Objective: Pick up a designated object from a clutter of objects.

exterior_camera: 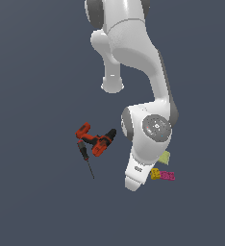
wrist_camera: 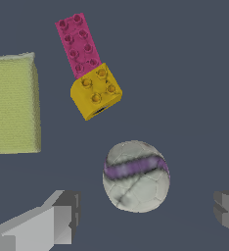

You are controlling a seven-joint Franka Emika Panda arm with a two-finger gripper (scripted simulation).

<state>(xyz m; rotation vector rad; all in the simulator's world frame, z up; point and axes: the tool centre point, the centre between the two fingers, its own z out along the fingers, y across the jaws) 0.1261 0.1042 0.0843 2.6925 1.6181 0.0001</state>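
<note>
Wrist view: ball (wrist_camera: 136,176) sits between the two fingers of the gripper (wrist_camera: 148,215), spread wide, touching nothing. Ball lies a little off the finger line, toward the yellow block (wrist_camera: 96,91). Round, so no long axis to match. Desk edges not visible; ball hidden behind the arm outside.
</note>
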